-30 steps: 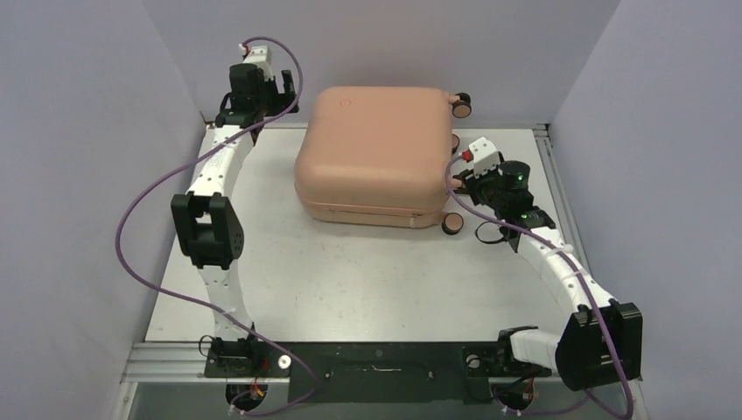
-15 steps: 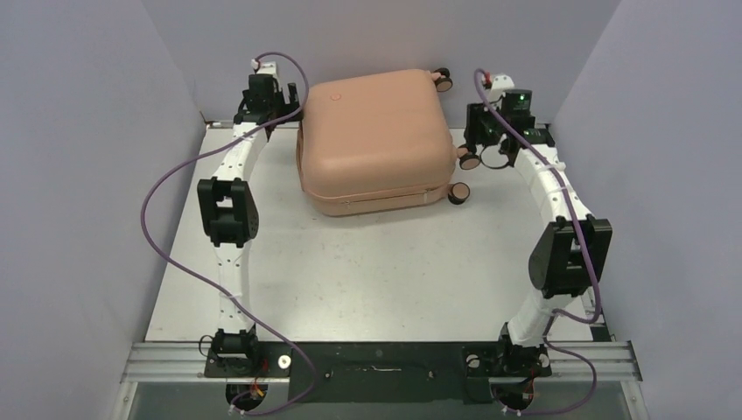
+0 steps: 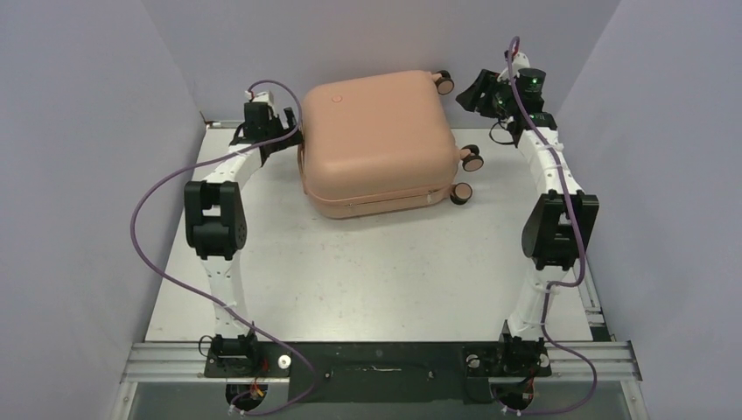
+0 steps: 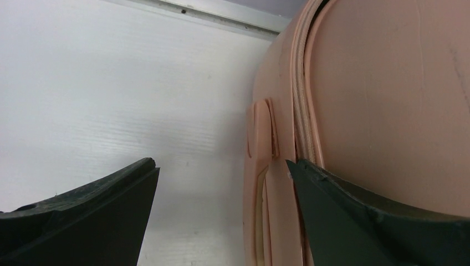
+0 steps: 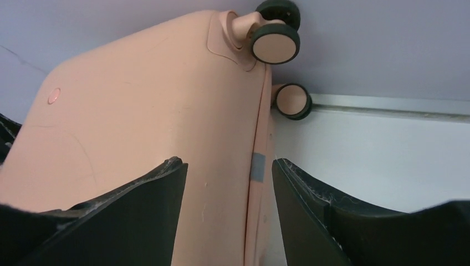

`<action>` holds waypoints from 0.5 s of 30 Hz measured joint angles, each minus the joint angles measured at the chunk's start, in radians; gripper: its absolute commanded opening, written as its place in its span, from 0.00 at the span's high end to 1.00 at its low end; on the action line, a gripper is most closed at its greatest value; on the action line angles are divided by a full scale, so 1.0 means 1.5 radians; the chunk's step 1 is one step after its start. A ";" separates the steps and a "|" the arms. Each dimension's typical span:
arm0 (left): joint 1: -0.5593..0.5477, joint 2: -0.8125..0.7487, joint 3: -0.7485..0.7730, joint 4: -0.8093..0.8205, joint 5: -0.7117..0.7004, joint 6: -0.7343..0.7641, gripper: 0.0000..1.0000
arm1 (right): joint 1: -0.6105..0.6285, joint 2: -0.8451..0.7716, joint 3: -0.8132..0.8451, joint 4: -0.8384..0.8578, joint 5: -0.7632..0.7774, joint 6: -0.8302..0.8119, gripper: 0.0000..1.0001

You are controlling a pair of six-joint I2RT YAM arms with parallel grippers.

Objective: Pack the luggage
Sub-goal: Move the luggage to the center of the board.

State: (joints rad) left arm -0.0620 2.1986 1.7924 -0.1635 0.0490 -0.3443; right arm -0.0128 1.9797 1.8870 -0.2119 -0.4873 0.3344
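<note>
Salmon-pink suitcase (image 3: 376, 140) lay flat and shut at the far edge of the tabletop (image 3: 367, 280), about mid-width, caster wheels (image 3: 472, 159) facing right. Left gripper (image 4: 220, 164) sat low at the case's left side, near its far corner. Its jaws were spread wide and gripped nothing; one jaw was close against the shell, contact unclear. Right gripper (image 5: 226, 162) hung raised off the case's far-right corner by the wheels, jaws parted, empty.

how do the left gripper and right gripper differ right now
The left gripper is spread wider than the right gripper. The left gripper is at the left side of the luggage; the right gripper is at its far right corner, by the wheels. Both are open and hold nothing.
</note>
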 measured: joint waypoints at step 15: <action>-0.039 -0.191 -0.290 0.061 -0.004 -0.031 0.04 | -0.041 0.215 0.062 -0.012 -0.187 0.153 0.48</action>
State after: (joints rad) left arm -0.1200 1.9121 1.3579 -0.0715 0.0437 -0.3901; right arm -0.0742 2.3020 1.9800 -0.2295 -0.7673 0.5636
